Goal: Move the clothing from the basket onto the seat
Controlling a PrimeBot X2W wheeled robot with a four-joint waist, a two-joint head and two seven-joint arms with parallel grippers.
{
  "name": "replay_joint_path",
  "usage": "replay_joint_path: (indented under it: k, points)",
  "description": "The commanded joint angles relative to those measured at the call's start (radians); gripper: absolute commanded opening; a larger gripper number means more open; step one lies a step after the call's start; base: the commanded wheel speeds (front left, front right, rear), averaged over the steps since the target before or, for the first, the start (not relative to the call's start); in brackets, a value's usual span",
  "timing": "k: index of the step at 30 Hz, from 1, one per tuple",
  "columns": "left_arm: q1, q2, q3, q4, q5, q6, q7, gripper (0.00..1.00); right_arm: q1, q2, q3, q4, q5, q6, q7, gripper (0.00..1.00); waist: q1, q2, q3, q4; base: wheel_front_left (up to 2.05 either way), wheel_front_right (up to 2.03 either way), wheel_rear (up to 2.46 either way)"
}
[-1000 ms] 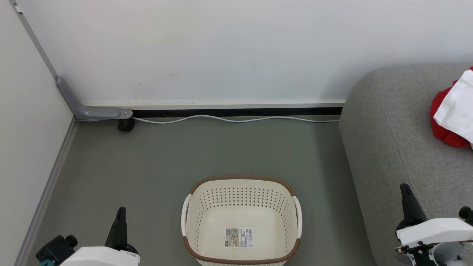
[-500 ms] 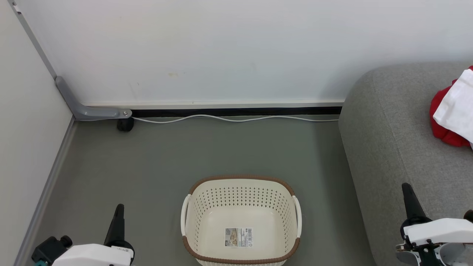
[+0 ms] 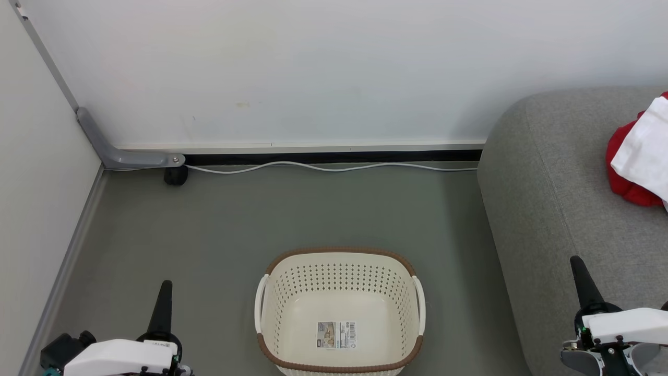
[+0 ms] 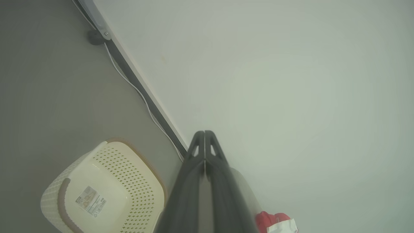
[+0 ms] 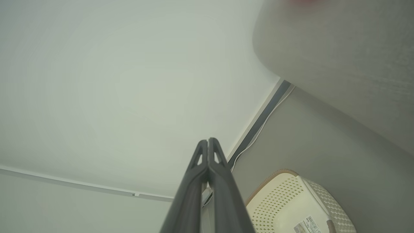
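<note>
Grey floor [image 3: 313, 209], white wall [image 3: 334, 62] — cream basket [image 3: 339, 277] near grey seat [image 3: 563, 198]

The clothing [image 3: 641, 159] (red under white) runs off the head view's right edge.

Head view looks down at the basket [image 3: 339, 279]; both wrist views share it.

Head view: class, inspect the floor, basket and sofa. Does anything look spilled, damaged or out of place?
Nothing stands out. The basket sits upright on the floor, holding just its label; the clothing lies bunched on the sofa; a white cable trails along the wall.
</note>
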Motion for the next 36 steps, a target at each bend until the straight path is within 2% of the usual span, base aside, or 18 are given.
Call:
replay_joint_path:
  k: [1, 33, 36]
  points:
    - [-0.055, 0.017, 0.029, -0.033, -0.039, -0.009, 0.008, 0.0, -0.014, -0.007, 0.007, -0.038, 0.038, 0.001, 0.016, 0.0, -0.0001, 0.0, 0.0, 0.0, 0.0, 0.0, 0.0]
    - [-0.079, 0.021, 0.063, -0.07, -0.397, -0.025, 0.101, 0.0, 0.003, 0.017, -0.04, -0.103, 0.389, 0.002, 0.11, 0.0, -0.0001, 0.0, 0.005, -0.006, 0.0, 0.0, 0.0]
    - [-0.079, 0.021, 0.064, -0.07, -0.405, -0.025, 0.103, 0.0, 0.004, 0.018, -0.041, -0.104, 0.397, 0.002, 0.112, 0.0, -0.0001, 0.0, 0.005, -0.006, 0.0, 0.0, 0.0]
